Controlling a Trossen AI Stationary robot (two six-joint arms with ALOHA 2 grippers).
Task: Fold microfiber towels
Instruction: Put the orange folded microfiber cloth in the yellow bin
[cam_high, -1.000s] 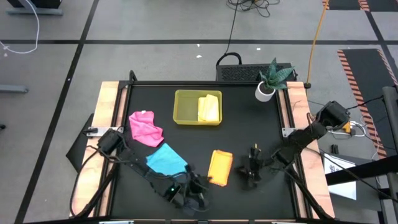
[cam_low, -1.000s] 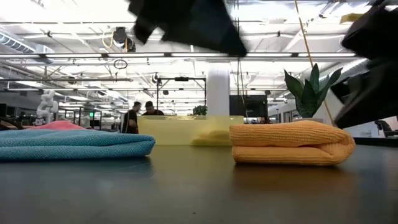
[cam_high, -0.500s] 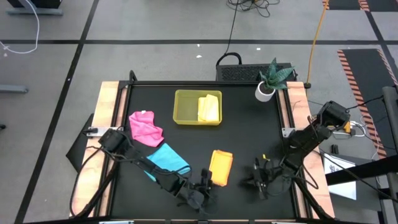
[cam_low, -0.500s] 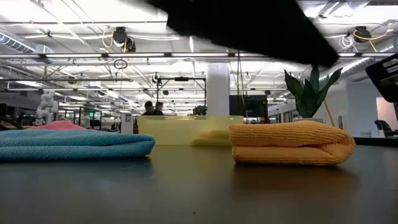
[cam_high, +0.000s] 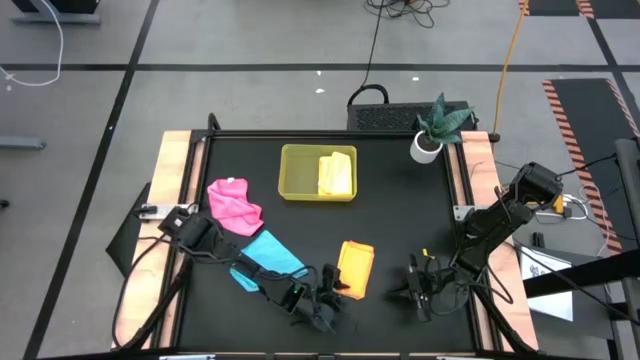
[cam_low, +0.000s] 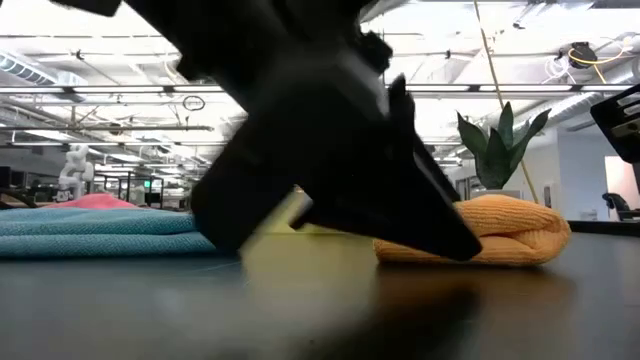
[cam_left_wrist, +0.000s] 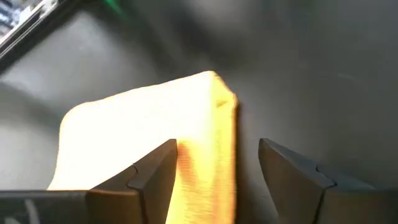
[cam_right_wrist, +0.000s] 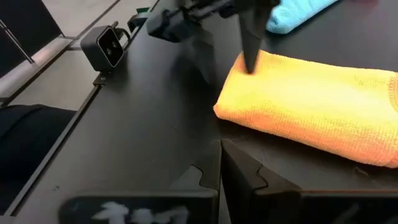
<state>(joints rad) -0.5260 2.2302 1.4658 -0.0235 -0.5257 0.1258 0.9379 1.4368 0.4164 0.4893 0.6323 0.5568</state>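
The left tool (cam_left_wrist: 217, 171) stands with its fingers (cam_left_wrist: 155, 177) spread over the folded orange towel (cam_left_wrist: 137, 127), whose corner points toward one o'clock on the dark worktop (cam_left_wrist: 311, 68).

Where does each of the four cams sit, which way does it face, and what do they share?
High: above the table, looking straight down; both arms show, left gripper at the orange towel, right gripper beside it.
Low: at table-top height, looking level across; the left gripper fills the frame, blue towel behind.
Left wrist: on the left arm, facing the orange towel past its open fingers.
Right wrist: on the right arm, facing the orange towel over its shut fingers.
Shared: all four show the orange towel.
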